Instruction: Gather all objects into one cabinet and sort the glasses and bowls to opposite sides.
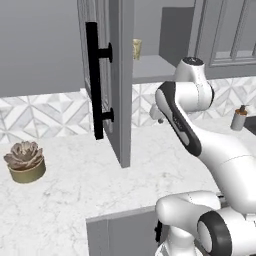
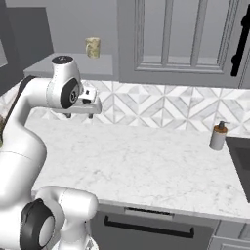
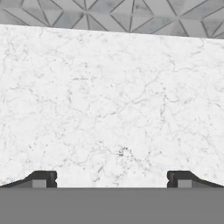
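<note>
Jaws wide apart, beige speckled mug [image 2: 93, 48] upright on shelf

A potted succulent [image 1: 24, 161] sits on the marble counter [image 1: 75, 195]; a soap dispenser [image 2: 218, 135] stands beside the sink [image 2: 242, 161].

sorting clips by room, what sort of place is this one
A kitchen, most likely: a white marble counter under grey wall cabinets, a patterned tile backsplash, and a soap dispenser beside what looks like a sink edge.
</note>
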